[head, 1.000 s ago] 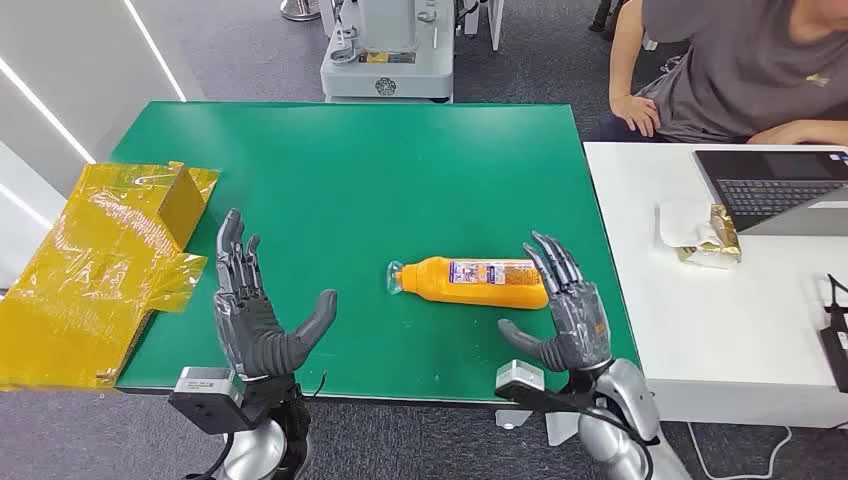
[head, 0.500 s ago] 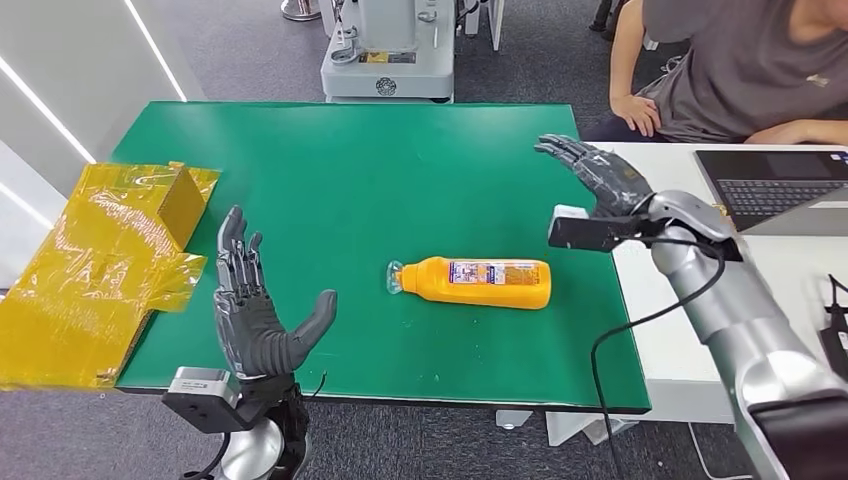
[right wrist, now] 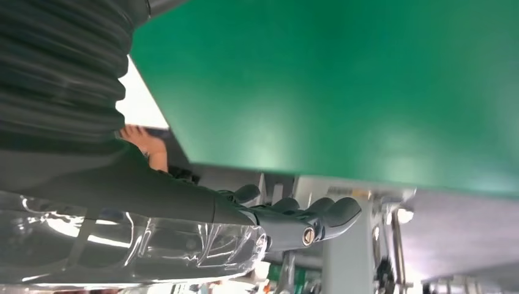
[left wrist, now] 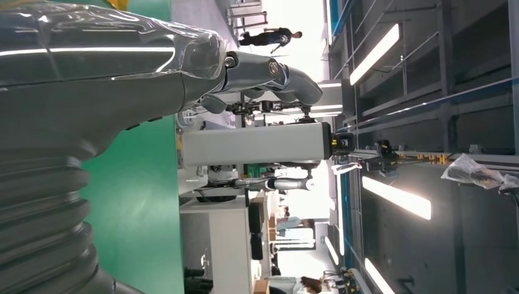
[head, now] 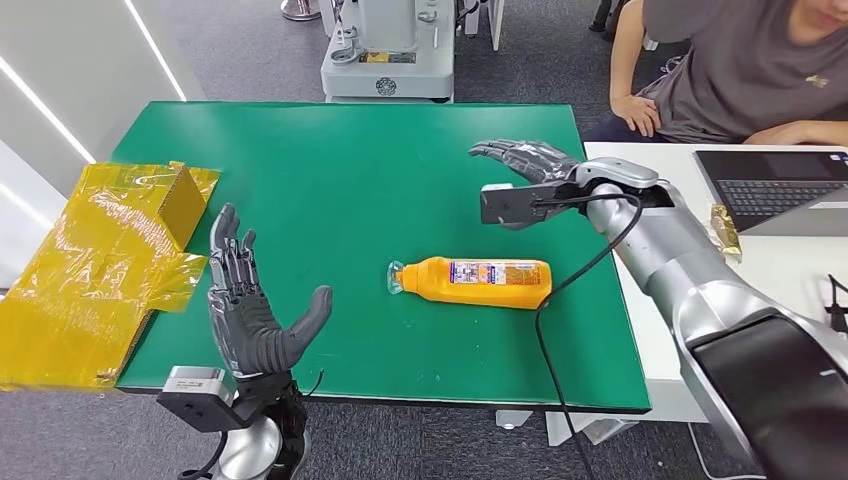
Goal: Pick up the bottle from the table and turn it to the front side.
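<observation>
- We see the orange bottle (head: 480, 281) lying on its side near the middle of the green desk (head: 340, 180), its clear cap end toward our left and its label facing up.
- Our right hand (head: 525, 165) hovers above the desk beyond the bottle, apart from it, palm turned down and fingers (head: 497, 152) spread wide, holding nothing.
- In the right wrist view the same fingers (right wrist: 318, 214) reach out over the green surface with nothing between them.
- Our left hand (head: 250, 315) stands upright at the near edge of the desk, well to the left of the bottle, palm open, thumb out to the side and fingers (head: 228, 262) wide apart and empty.
- A sheet of crinkled yellow foil (head: 95, 270) with a small box shape on it lies across the desk's left edge.
- A person (head: 740, 65) sits behind the white table (head: 690, 330) on the right, beside an open laptop (head: 775, 190).
</observation>
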